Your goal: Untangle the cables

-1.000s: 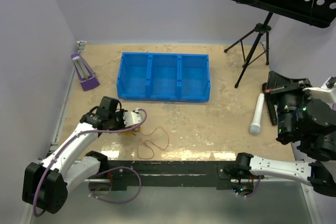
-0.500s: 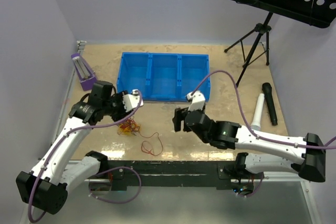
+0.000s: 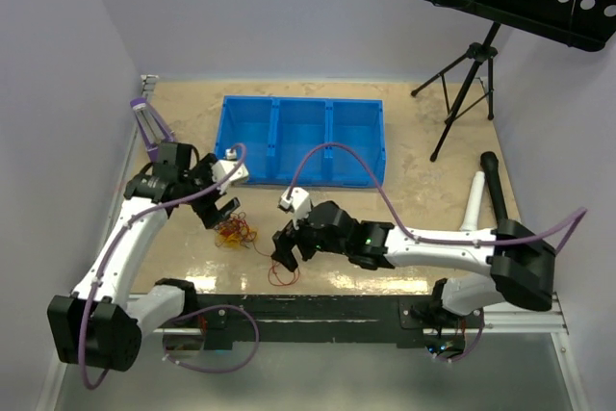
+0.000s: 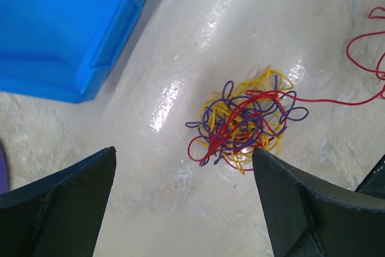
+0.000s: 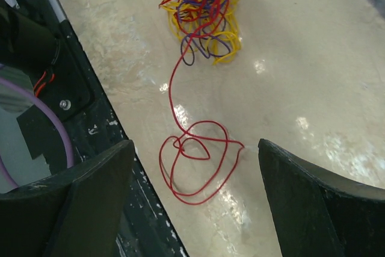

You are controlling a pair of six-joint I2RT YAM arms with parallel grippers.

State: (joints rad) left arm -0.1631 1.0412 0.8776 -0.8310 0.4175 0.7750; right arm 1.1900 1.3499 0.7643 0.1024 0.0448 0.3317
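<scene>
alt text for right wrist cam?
A tangle of yellow, purple and red cables lies at the top on a glossy beige table; one red cable trails down from it into loose loops between the fingers of the open right hand. A black rail runs along the left.

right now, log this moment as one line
left claw: open, above cable tangle | right claw: open, above loose red strand | held: nothing
</scene>
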